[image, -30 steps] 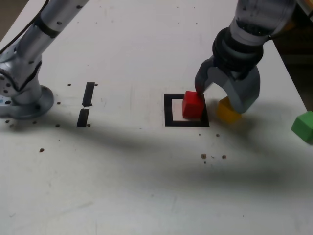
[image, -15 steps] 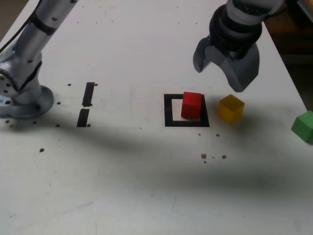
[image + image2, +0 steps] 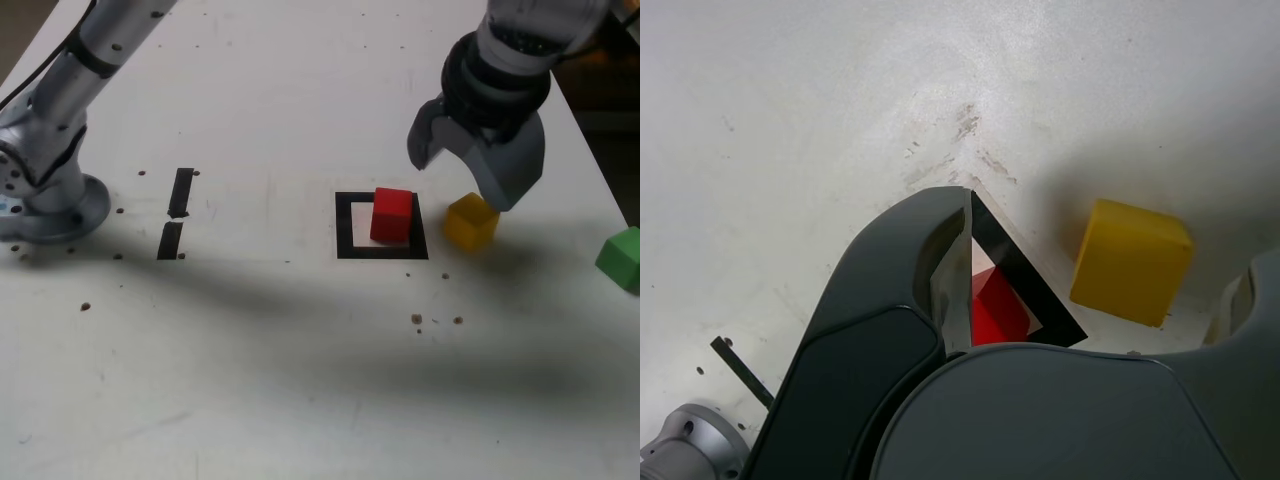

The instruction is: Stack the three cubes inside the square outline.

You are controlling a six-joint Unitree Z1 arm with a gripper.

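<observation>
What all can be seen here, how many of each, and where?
Red cube: one, red, inside the tape outline, toward the exterior view's right side of it.
Yellow cube: one, deep yellow, just outside the outline.
Green cube: one, green, at the exterior view's right edge.
Square tape outline: one, black, around a pale centre.
Short tape strips: two, black, between the arm's base and the outline.
Tabletop: one, whitish, under everything.
Robot arm: one, grey and black.
Gripper: one, dark grey, open above the yellow cube.
</observation>
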